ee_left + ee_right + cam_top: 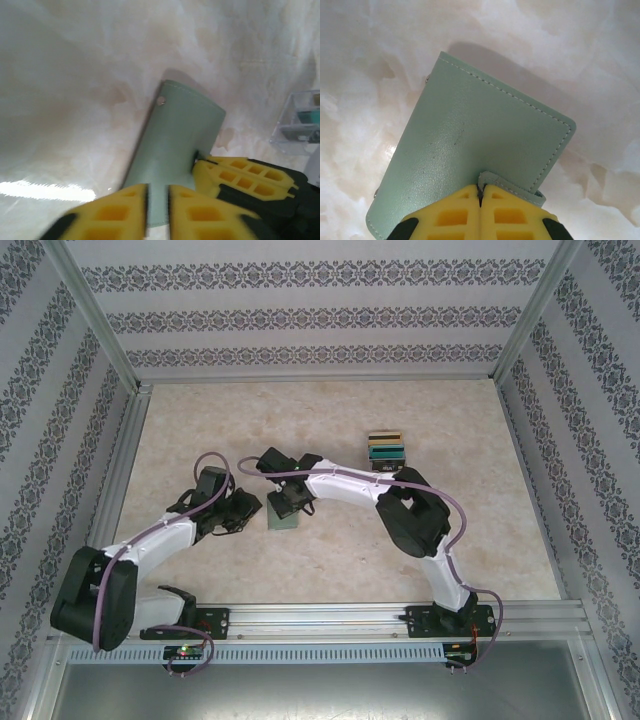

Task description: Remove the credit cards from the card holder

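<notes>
The grey-green card holder (pixel 283 521) (pixel 175 130) (pixel 470 130) lies closed on the marbled table, between both arms. Its credit cards are hidden inside. My right gripper (pixel 480 192) (pixel 291 504) (pixel 197 162) is shut on the little strap tab (pixel 512 189) at the holder's right edge. My left gripper (pixel 157 200) (pixel 250 510) hangs just left of the holder. Its yellow fingers are drawn almost together, with a slim strip of the cover showing between them.
A clear plastic stand (pixel 386 448) (pixel 300 120) with gold, teal and dark flat pieces stacked in it stands behind the right arm. Metal frame rails and patterned walls close in the table on three sides.
</notes>
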You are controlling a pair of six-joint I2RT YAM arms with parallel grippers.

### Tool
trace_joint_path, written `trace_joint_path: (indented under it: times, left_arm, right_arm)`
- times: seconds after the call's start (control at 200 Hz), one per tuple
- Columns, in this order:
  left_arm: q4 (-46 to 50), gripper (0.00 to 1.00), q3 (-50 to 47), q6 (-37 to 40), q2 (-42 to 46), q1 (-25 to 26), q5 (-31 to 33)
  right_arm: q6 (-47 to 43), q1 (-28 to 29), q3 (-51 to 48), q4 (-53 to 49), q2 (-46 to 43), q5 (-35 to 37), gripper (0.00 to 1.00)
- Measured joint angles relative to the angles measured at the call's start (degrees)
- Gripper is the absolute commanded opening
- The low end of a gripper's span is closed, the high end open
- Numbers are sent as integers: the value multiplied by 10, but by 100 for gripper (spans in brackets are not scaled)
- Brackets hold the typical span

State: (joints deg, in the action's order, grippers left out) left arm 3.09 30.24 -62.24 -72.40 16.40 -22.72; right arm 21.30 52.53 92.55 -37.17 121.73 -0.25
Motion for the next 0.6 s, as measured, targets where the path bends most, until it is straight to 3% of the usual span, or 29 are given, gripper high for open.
trace_joint_path:
  times: [0.115, 0.355, 0.6]
  left_arm:
    - [-49, 0, -1, -16, -33, 2, -15]
    - [-124, 0, -1, -45, -106, 20, -30]
    - [-111, 0, 26, -56, -150, 32, -22]
  right_arm:
    - [8, -4, -10, 17, -4, -26, 0]
    - [19, -10, -24, 37, -11, -59, 0]
    - [40, -27, -70, 73, -37, -83, 0]
